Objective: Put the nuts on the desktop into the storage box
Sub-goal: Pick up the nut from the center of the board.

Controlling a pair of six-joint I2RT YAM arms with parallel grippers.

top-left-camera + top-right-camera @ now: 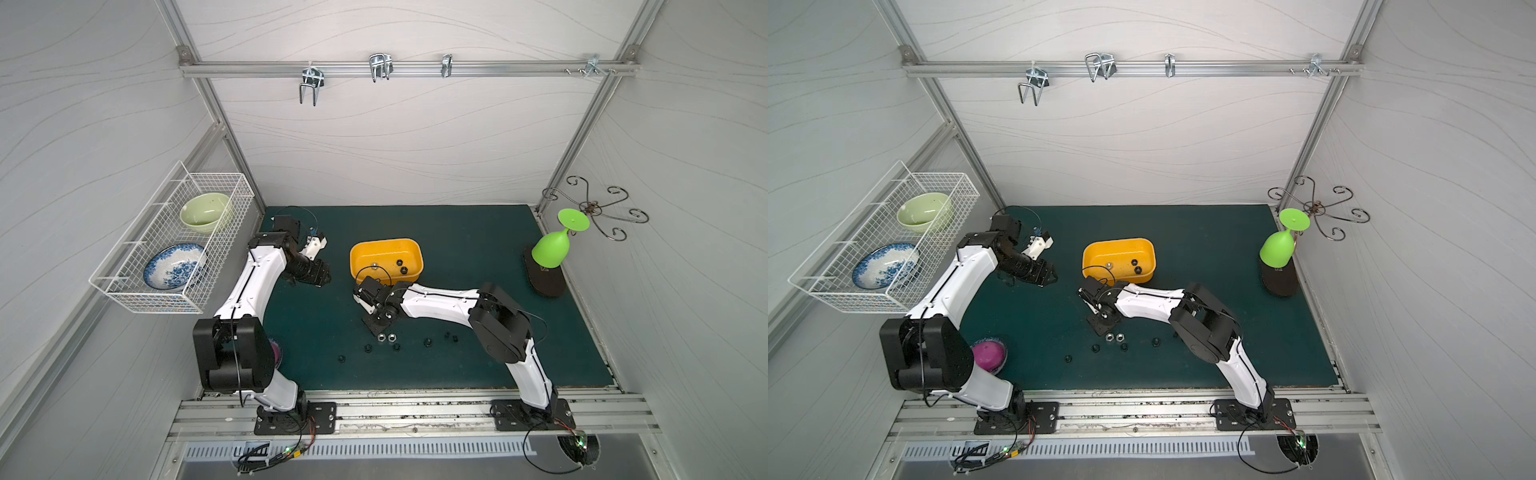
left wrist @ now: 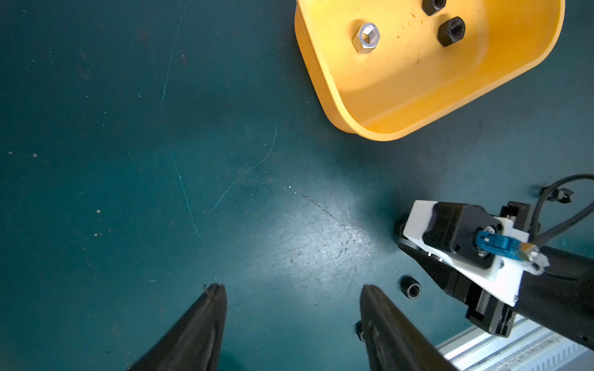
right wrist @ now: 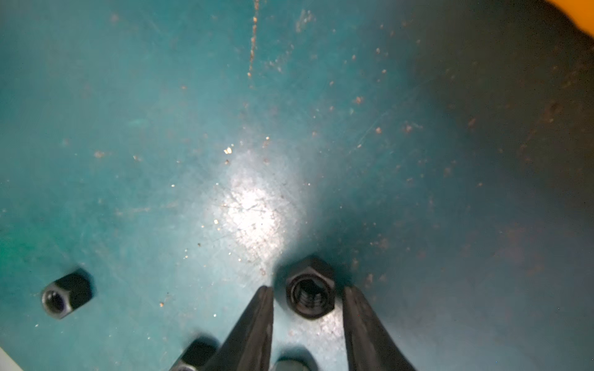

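Black nut (image 3: 311, 294) on desktop (image 3: 160, 128), between right end effector's (image 3: 307, 290) parted jaws, unclamped.

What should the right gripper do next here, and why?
Probably close the right gripper on the black nut. The nut lies on the desktop squarely between the jaws, which stand apart with a slim gap showing beside it, so nothing looks gripped yet. The gripper seems low enough and well centred, so no repositioning looks needed before the squeeze.
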